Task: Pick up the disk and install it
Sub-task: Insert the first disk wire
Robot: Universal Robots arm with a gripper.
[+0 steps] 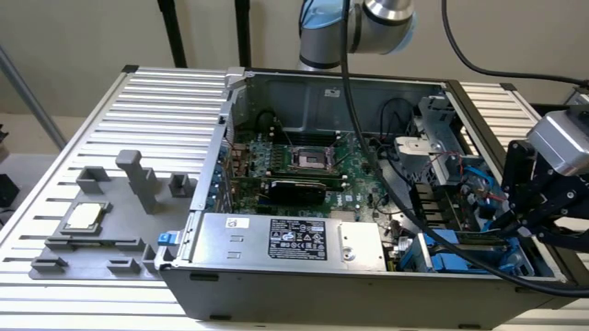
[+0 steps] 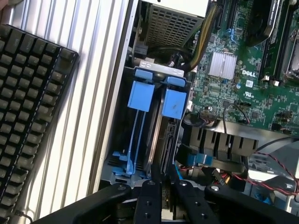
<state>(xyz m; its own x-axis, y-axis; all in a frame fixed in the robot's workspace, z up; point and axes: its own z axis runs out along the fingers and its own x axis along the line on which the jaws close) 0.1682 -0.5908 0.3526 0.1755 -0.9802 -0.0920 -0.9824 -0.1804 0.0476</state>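
The disk (image 2: 174, 103) stands on edge in the drive bay at the corner of the open computer case, its bright blue frame end facing away from the wrist and its dark side running back to the fingers. My gripper (image 2: 162, 185) sits at the disk's near end, one black finger (image 2: 150, 186) on each side of it, shut on it. In the exterior view the gripper (image 1: 526, 222) hangs over the bay at the exterior view's right, above the blue frames (image 1: 453, 258).
A second blue frame (image 2: 140, 93) sits in the neighbouring slot. The motherboard (image 2: 243, 84), cables (image 2: 233, 109) and power supply (image 1: 285, 238) crowd the case. A black keyboard (image 2: 28, 107) lies outside it. A square silver chip (image 1: 83, 216) rests on grey fixtures (image 1: 138, 181).
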